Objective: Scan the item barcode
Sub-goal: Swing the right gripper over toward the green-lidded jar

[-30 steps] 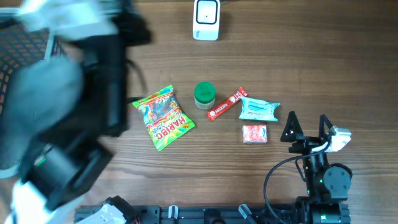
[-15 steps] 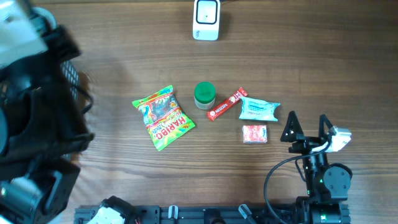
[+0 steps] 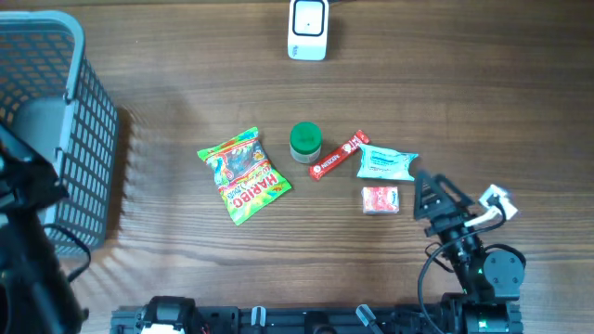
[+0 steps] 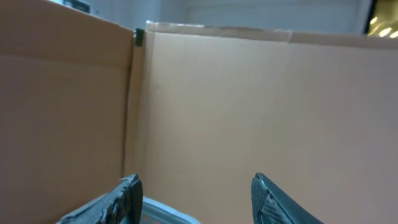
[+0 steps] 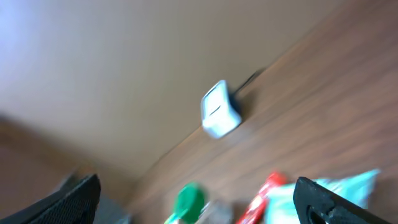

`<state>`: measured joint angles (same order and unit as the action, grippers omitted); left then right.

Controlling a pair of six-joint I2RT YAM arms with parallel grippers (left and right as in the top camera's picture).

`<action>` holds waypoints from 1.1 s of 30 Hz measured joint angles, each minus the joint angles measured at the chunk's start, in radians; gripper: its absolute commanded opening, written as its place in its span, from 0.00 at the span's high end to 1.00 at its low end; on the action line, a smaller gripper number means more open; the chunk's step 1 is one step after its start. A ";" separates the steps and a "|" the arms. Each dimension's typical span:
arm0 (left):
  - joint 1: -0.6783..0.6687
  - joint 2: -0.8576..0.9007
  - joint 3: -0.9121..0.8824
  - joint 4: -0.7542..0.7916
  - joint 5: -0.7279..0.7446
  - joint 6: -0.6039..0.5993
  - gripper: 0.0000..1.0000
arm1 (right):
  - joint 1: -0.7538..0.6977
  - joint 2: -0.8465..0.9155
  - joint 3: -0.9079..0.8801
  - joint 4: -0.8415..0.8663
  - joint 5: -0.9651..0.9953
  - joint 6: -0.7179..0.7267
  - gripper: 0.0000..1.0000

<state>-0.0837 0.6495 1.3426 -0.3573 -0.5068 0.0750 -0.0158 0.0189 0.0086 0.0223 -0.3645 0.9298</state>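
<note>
The white barcode scanner (image 3: 308, 28) stands at the table's far edge and shows blurred in the right wrist view (image 5: 219, 117). The items lie mid-table: a Haribo bag (image 3: 244, 174), a green-lidded jar (image 3: 305, 142), a red bar (image 3: 338, 155), a teal packet (image 3: 386, 163) and a small red packet (image 3: 380, 199). My right gripper (image 3: 438, 199) stands open just right of the small red packet, holding nothing; between its fingers (image 5: 198, 182) I see the jar (image 5: 186, 202) and red bar (image 5: 261, 199). My left gripper (image 4: 196, 180) is open and empty, facing a cardboard wall.
A grey mesh basket (image 3: 88, 121) stands at the left edge, with the left arm (image 3: 28, 260) dark beside it at the lower left. A brown cardboard wall (image 4: 249, 93) fills the left wrist view, with a pale basket rim (image 4: 163, 213) low between the fingers.
The left arm has swung off the basket toward the lower left, uncovering it, and its jaws have opened. The right gripper has turned left toward the items.
</note>
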 measured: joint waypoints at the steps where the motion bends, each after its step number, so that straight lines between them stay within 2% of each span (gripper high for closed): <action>1: 0.010 -0.006 -0.001 -0.002 0.014 -0.008 0.36 | 0.000 0.003 0.008 -0.006 -0.031 0.018 0.01; 3: 0.029 -0.019 -0.003 -0.005 0.046 -0.039 0.28 | 0.000 0.015 0.046 -0.032 -0.083 0.040 0.00; 7: 0.048 -0.033 -0.005 -0.015 0.088 -0.077 0.23 | 0.000 0.078 0.238 -0.170 -0.124 0.025 0.00; 11: 0.072 -0.063 -0.011 -0.063 0.170 -0.113 0.17 | 0.000 0.258 0.652 -0.462 -0.092 -0.089 0.01; 16: 0.111 -0.161 -0.016 -0.114 0.302 -0.124 0.11 | 0.000 0.471 0.978 -0.705 -0.038 -0.177 0.01; 17: 0.118 -0.186 -0.016 -0.115 0.317 -0.130 0.08 | 0.000 0.539 1.059 -0.764 -0.030 -0.192 0.01; 18: 0.124 -0.211 -0.016 -0.117 0.328 -0.138 0.01 | 0.000 0.590 1.113 -0.801 -0.025 -0.202 0.00; 19: 0.129 -0.233 -0.015 -0.119 0.338 -0.143 0.00 | 0.001 0.646 1.167 -0.841 -0.020 -0.211 0.01; 24: 0.132 -0.288 -0.015 -0.095 0.357 -0.196 0.00 | 0.072 0.845 1.344 -0.926 0.016 -0.230 0.00; 28: 0.132 -0.291 -0.014 0.003 0.365 -0.247 0.00 | 0.227 0.970 1.453 -0.941 0.078 -0.255 0.00; 31: 0.132 -0.291 -0.003 -0.050 0.367 -0.265 0.00 | 0.296 1.012 1.469 -0.926 0.085 -0.243 0.00; 33: 0.132 -0.291 0.006 -0.099 0.367 -0.272 0.00 | 0.322 1.045 1.470 -0.928 0.086 -0.185 0.00</action>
<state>0.0483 0.3588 1.3487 -0.4561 -0.1394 -0.1974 0.3058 1.0637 1.4784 -0.9054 -0.2783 0.7448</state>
